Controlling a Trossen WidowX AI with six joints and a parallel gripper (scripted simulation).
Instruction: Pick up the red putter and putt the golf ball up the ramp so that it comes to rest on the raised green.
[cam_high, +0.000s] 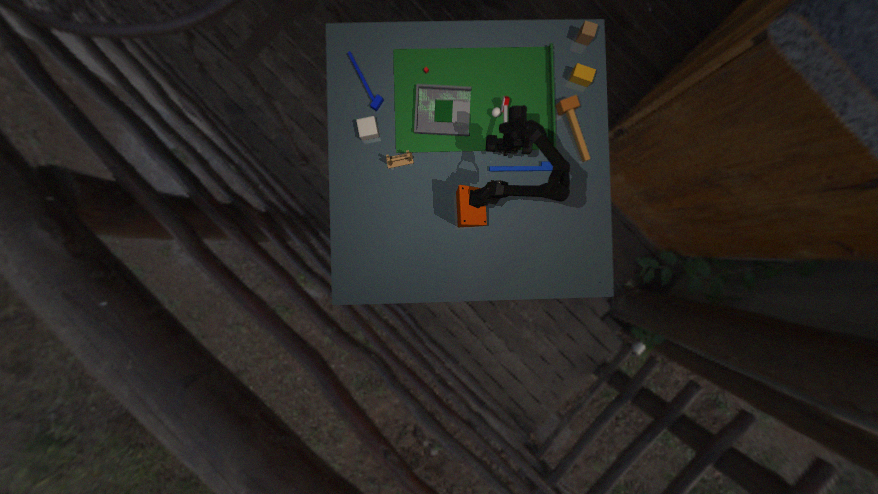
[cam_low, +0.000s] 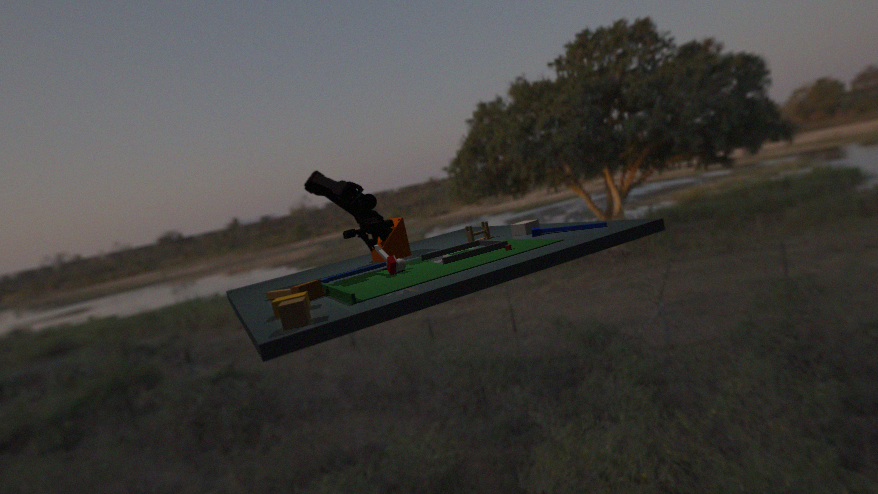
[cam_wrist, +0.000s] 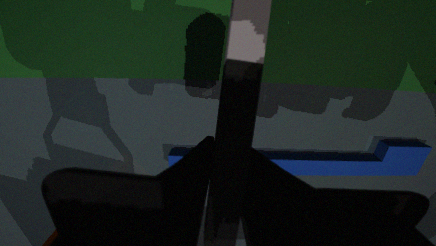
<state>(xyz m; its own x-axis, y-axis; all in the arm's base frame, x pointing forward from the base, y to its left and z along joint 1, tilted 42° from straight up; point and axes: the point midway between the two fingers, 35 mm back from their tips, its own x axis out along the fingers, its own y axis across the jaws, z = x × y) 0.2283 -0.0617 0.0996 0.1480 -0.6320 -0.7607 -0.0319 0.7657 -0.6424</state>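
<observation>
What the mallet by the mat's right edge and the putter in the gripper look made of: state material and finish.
Mallet: probably wood, going by its flat tan-brown head and handle with no shine. Putter, held in the gripper: red head on a pale grey shaft, matte; painted metal or plastic, the look cannot settle which.

An outdoor spot at dusk: a tree (cam_low: 620, 116), grassland and water surround the grey table (cam_low: 429, 294).
</observation>
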